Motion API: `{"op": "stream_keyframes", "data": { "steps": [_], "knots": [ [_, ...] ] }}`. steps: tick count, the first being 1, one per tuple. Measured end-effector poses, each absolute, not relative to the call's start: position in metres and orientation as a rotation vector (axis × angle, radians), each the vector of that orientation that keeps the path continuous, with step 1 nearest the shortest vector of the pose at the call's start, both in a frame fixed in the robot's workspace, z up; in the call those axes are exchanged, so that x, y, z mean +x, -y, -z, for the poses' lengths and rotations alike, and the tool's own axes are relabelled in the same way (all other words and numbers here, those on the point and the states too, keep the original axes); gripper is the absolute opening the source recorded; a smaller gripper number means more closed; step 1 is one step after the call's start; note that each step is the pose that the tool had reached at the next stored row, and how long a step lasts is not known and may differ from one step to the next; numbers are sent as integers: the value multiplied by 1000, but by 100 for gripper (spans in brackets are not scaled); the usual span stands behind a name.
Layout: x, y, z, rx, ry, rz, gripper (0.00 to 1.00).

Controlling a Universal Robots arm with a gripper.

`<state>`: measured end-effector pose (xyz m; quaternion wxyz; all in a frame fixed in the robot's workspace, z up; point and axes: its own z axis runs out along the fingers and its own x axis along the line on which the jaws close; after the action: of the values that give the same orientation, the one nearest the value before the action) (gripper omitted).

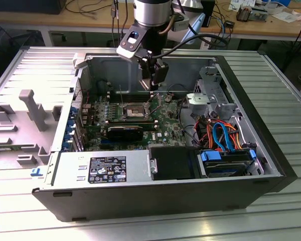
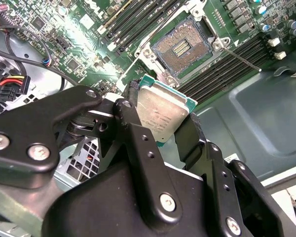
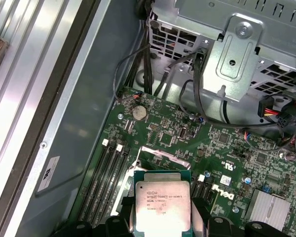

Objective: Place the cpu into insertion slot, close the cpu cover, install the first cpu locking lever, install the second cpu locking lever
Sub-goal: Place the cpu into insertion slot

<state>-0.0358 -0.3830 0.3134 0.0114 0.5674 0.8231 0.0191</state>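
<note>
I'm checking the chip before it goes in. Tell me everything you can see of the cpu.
The cpu is a small flat square with a silver-grey metal top that carries printed text. The top sits on a green base whose edge shows around it. The gripper holds it, its black fingers clamped on two opposite edges. The cpu hangs in the air above the motherboard, apart from the slot, which lies open and empty. Nothing else touches it.

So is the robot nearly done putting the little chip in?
Not nearly. Nothing looks finished yet. The gripper is shut on the cpu, holding it in the air over the green board. The insertion slot sits open and empty, so seating the chip and every closing and locking step are left.
</note>
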Motion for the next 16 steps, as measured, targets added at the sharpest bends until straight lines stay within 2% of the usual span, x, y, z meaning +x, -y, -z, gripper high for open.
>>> {"op": "stream_keyframes", "data": {
  "steps": [16],
  "knots": [
    [-36,383,-313,1785,-2556,-59,54]
  ]
}}
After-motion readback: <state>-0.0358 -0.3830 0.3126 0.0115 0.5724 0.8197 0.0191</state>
